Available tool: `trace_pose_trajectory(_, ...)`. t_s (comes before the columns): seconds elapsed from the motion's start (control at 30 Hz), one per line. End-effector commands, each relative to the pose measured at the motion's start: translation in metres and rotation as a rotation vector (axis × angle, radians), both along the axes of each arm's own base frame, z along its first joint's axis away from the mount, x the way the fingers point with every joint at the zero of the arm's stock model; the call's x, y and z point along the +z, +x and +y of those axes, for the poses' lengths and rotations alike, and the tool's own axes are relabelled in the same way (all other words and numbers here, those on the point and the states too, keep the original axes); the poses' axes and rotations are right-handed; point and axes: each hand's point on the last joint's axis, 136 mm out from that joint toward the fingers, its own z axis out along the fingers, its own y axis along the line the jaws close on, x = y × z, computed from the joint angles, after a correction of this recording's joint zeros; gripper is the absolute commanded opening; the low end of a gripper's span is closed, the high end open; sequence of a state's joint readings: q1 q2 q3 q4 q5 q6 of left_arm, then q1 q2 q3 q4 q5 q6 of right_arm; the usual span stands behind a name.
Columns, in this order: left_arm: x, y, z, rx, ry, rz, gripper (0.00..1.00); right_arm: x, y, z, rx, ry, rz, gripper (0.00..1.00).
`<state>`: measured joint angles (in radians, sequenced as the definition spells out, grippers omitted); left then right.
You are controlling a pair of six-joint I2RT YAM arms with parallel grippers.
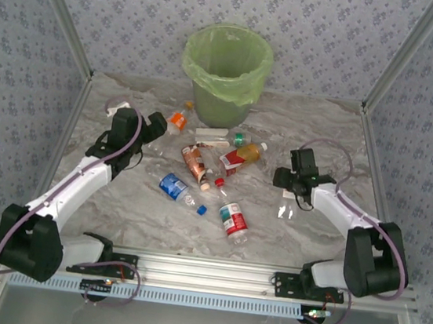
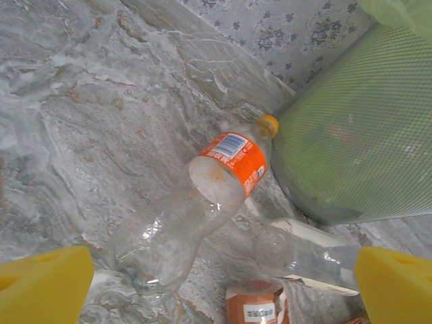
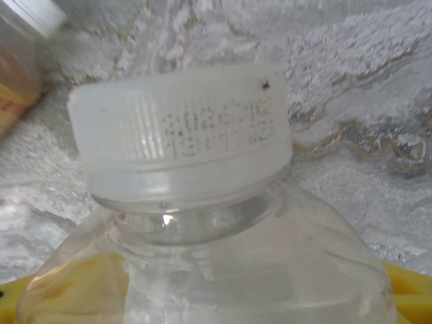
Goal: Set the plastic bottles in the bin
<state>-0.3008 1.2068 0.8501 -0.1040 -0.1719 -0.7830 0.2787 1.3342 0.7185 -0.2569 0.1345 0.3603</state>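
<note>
Step in hand: pick-up, with several plastic bottles (image 1: 233, 218) loose on the table (image 1: 323, 128) in front of the bin (image 1: 224, 104).

Left gripper (image 1: 157, 127) was spread wide and empty, aimed at the orange-labelled bottle (image 2: 229, 162). That bottle lay flat beside the bin, long axis diagonal, cap toward the bin wall.

Right gripper (image 1: 282, 178) appeared closed on a clear white-capped bottle (image 3: 202, 270), cap pointing away from the wrist.

Next, judged: left keeps hovering; right lifts toward the bin.
</note>
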Motion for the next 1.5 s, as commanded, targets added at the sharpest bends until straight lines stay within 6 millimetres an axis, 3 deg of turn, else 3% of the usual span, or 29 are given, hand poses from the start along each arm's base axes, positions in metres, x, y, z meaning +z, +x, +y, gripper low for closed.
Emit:
trace_pose_trajectory(0.0, 0.023, 0.012, -0.003, 0.009, -0.055, -0.058, 0.99, 0.025, 0.011, 0.002, -0.034, 0.069, -0.127, 0.34)
trace_pose_trajectory(0.2, 0.02, 0.012, -0.005, -0.007, -0.038, -0.049, 0.99, 0.058, 0.012, 0.007, -0.015, 0.155, -0.246, 0.28)
trace_pose_trajectory(0.37, 0.018, 0.011, -0.003, -0.011, -0.032, -0.044, 0.99, 0.109, 0.016, 0.025, 0.042, 0.267, -0.353, 0.22)
trace_pose_trajectory(0.53, 0.019, 0.009, -0.001, -0.015, -0.027, -0.053, 0.99, 0.152, 0.027, 0.045, 0.105, 0.335, -0.432, 0.0)
trace_pose_trajectory(0.8, 0.019, 0.001, 0.011, 0.005, -0.016, -0.061, 0.99, 0.197, 0.046, 0.073, 0.215, 0.343, -0.503, 0.0)
trace_pose_trajectory(0.97, 0.019, -0.005, 0.024, 0.037, -0.025, -0.071, 0.99, 0.219, 0.066, 0.088, 0.258, 0.36, -0.52, 0.0)
trace_pose_trajectory(1.17, 0.017, -0.013, 0.035, 0.071, -0.028, -0.082, 0.99, 0.261, 0.092, 0.105, 0.285, 0.395, -0.594, 0.0)
trace_pose_trajectory(1.47, 0.015, -0.021, 0.04, 0.069, -0.002, -0.079, 0.99, 0.305, 0.127, 0.125, 0.317, 0.453, -0.667, 0.0)
